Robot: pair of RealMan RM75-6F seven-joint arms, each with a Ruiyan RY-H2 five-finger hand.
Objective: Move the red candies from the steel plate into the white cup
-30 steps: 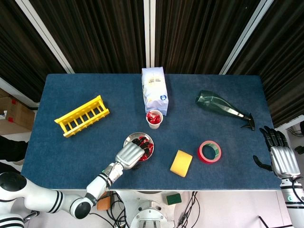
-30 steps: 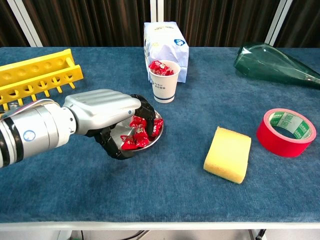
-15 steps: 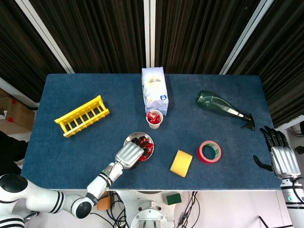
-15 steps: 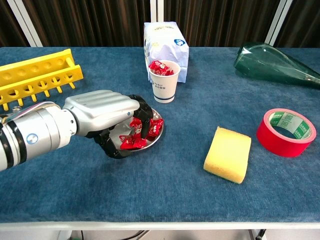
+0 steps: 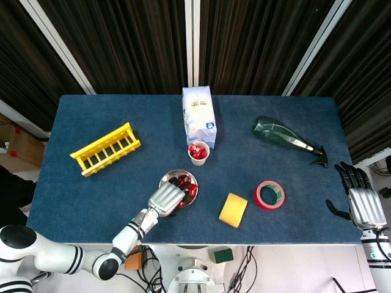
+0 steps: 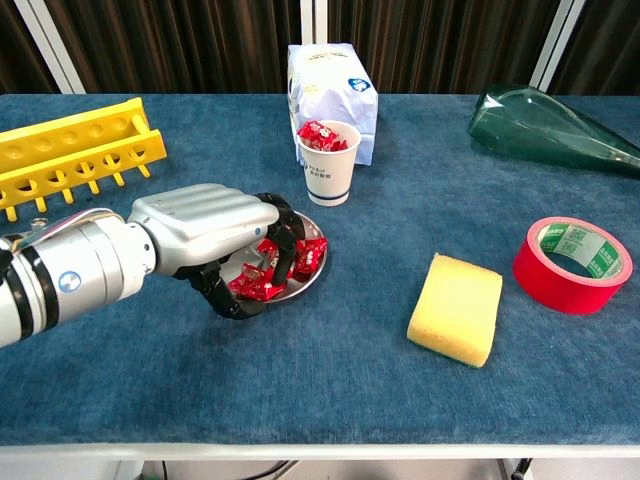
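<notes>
The steel plate (image 6: 319, 268) (image 5: 173, 174) lies at the table's front centre with red candies (image 6: 262, 283) (image 5: 189, 190) in it. My left hand (image 6: 200, 232) (image 5: 165, 199) lies over the plate's near left side. Its fingers are curled down into the pile and close around some candies against the thumb. The white cup (image 6: 331, 172) (image 5: 199, 155) stands upright just behind the plate and holds red candies (image 6: 325, 134). My right hand (image 5: 361, 205) hangs off the table's right edge, fingers apart and holding nothing; it shows only in the head view.
A white bag (image 6: 333, 85) (image 5: 198, 116) stands right behind the cup. A yellow rack (image 6: 70, 150) (image 5: 105, 148) lies at the left. A yellow sponge (image 6: 455, 308) (image 5: 233, 209), red tape roll (image 6: 572, 262) (image 5: 269, 195) and green bottle (image 6: 550, 125) (image 5: 284, 135) lie to the right.
My left hand's fingers have curled further into the candies and pulled some toward the thumb, shifting the pile leftward. The right hand has not moved.
</notes>
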